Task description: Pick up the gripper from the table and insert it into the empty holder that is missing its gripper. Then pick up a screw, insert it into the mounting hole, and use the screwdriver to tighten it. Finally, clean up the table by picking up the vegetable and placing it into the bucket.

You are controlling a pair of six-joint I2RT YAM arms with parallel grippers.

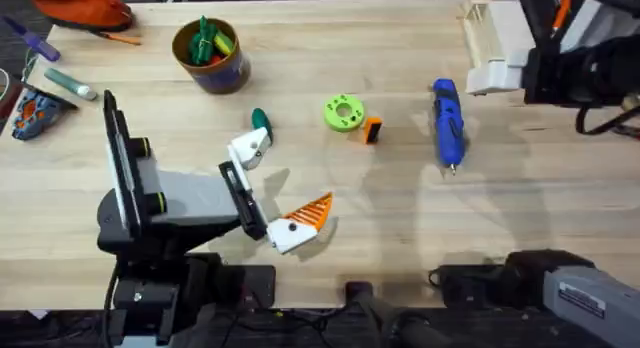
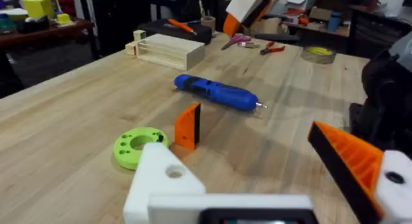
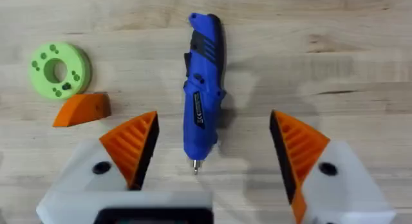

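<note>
Gripper (small orange block w/ black side) lies loose on the table, just beside the green disc and near the screwdriver, which lies flat w/ its tip toward the arms' bases. Left wrist view: block stands on edge between disc and screwdriver. Left claw sits low over the table, fingers apart, nothing between them; its far finger is the bare white holder, the near one wears an orange pad. Vegetable lies just beyond the holder; can't tell if touching. Bucket stands farther back w/ green bits inside. Right claw hangs over the screwdriver, jaws spread wide, gripping nothing.
</note>
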